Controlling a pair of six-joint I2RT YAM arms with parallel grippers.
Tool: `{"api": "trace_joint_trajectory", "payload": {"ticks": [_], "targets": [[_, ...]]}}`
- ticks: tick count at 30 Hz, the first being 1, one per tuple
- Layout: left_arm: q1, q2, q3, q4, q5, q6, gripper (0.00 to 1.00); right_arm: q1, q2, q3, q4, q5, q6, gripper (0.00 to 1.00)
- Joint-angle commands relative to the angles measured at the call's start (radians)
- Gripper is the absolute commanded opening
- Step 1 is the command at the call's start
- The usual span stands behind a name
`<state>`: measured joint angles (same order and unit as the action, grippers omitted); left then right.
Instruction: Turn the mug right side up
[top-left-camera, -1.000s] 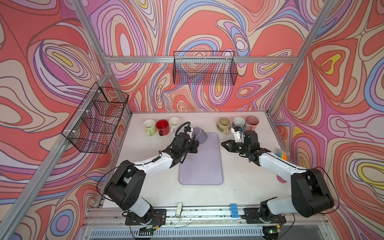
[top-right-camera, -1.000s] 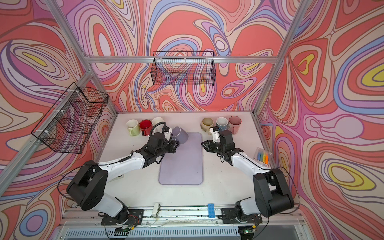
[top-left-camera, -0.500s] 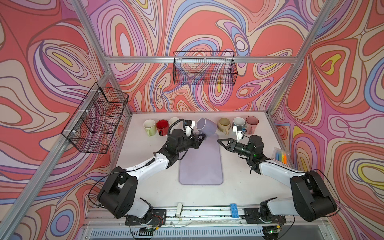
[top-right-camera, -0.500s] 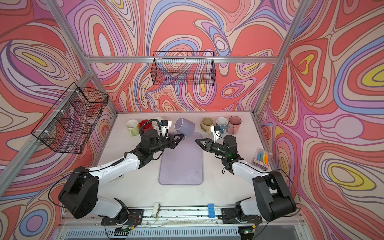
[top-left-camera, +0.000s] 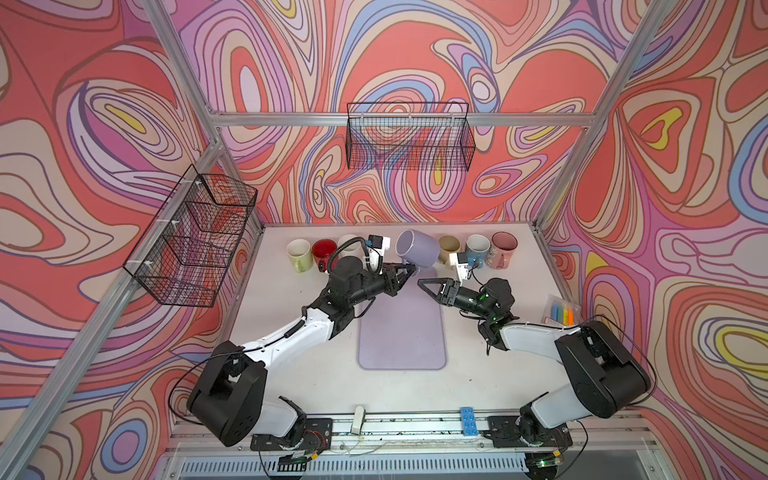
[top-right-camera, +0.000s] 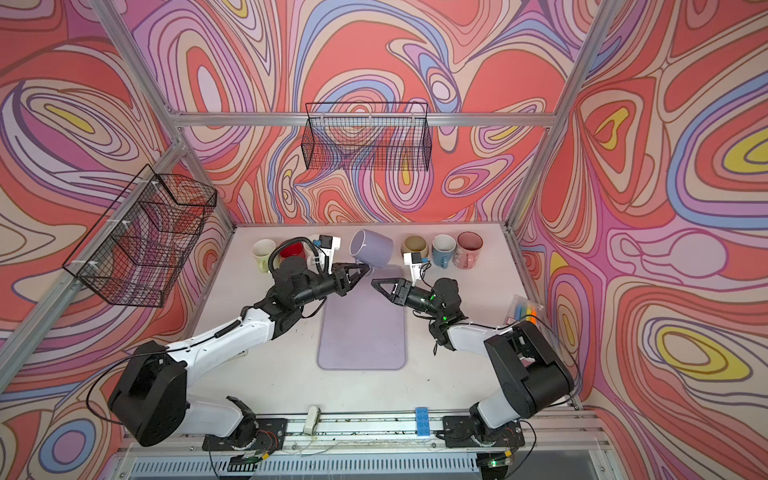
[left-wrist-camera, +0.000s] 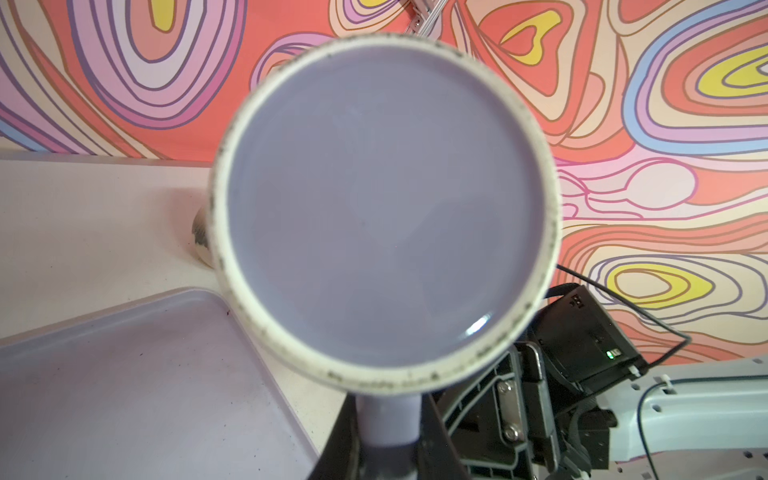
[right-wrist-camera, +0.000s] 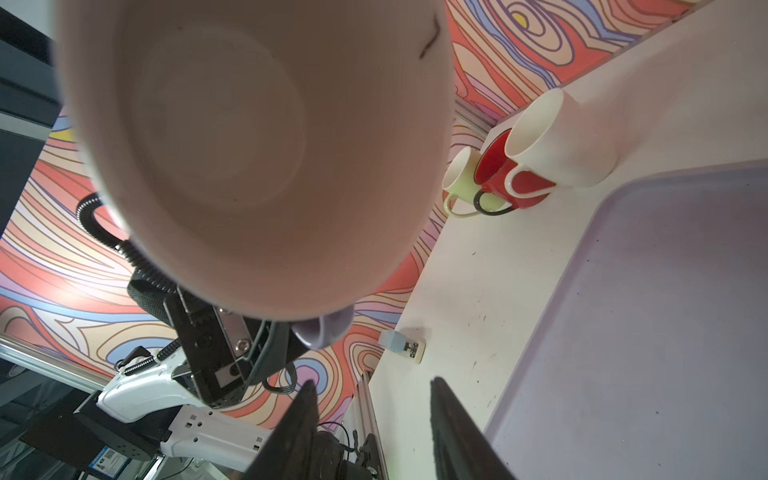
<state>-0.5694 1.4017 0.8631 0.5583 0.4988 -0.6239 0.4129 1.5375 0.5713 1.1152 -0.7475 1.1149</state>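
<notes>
A lavender tray (top-left-camera: 402, 332) lies on the table. Above its far end the left gripper (top-left-camera: 411, 272) clamps the handle of the lavender mug (top-left-camera: 419, 249) – airborne, on its side, its bare inside facing the right gripper (top-left-camera: 422, 283), whose jaws stand partly apart, holding nothing. Behind, upright mugs line the back edge – green mug (top-left-camera: 298, 254) to pink mug (top-left-camera: 503, 249).

No text, brand or number can be read; the small label (right-wrist-camera: 109, 460) is too blurred.

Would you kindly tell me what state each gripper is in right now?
Left gripper: shut on the lavender mug.
Right gripper: open, holding nothing.
</notes>
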Motion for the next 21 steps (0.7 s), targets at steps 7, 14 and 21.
{"api": "trace_joint_trajectory", "payload": {"ticks": [7, 14, 21], "targets": [[0.0, -0.055, -0.012, 0.154, 0.029, -0.024, 0.0, 0.025, 0.079, 0.062, 0.178, 0.028, 0.077, 0.42], [0.0, -0.049, -0.016, 0.174, 0.039, -0.04, 0.0, 0.028, 0.137, 0.074, 0.278, 0.039, 0.127, 0.41], [-0.001, -0.034, -0.031, 0.196, 0.043, -0.056, 0.0, 0.03, 0.179, 0.105, 0.326, 0.049, 0.163, 0.35]]}}
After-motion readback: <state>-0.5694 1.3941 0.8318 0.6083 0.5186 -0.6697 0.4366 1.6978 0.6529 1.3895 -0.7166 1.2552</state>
